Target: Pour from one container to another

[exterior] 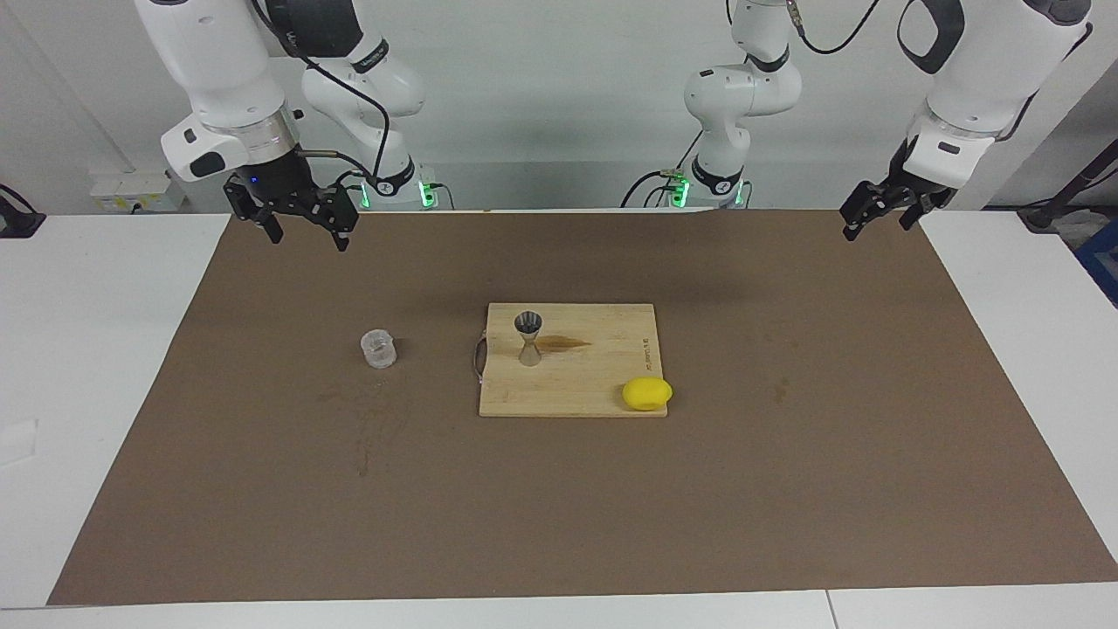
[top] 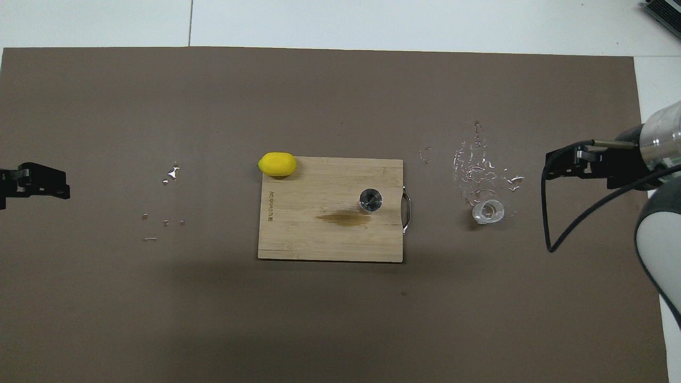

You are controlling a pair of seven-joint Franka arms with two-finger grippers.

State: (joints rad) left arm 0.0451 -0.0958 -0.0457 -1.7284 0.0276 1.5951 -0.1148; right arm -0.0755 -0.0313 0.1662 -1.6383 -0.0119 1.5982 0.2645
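Note:
The small clear cup (exterior: 378, 349) (top: 488, 211) stands upright on the brown mat, toward the right arm's end of the table. The silvery hourglass jigger (exterior: 528, 336) (top: 370, 200) stands upright on the wooden cutting board (exterior: 603, 367) (top: 308, 239) at the middle. My right gripper (exterior: 310, 240) (top: 549, 165) hangs open and empty, high over the mat's edge near its base, well clear of the cup. My left gripper (exterior: 873, 225) (top: 61, 183) waits open and empty, raised over the mat at the left arm's end.
A yellow lemon (exterior: 647, 393) (top: 277, 164) lies at the board's corner farthest from the robots. Spilled droplets (top: 479, 165) glisten on the mat (exterior: 786, 489) just past the cup, and a brown stain (top: 340, 217) marks the board beside the jigger.

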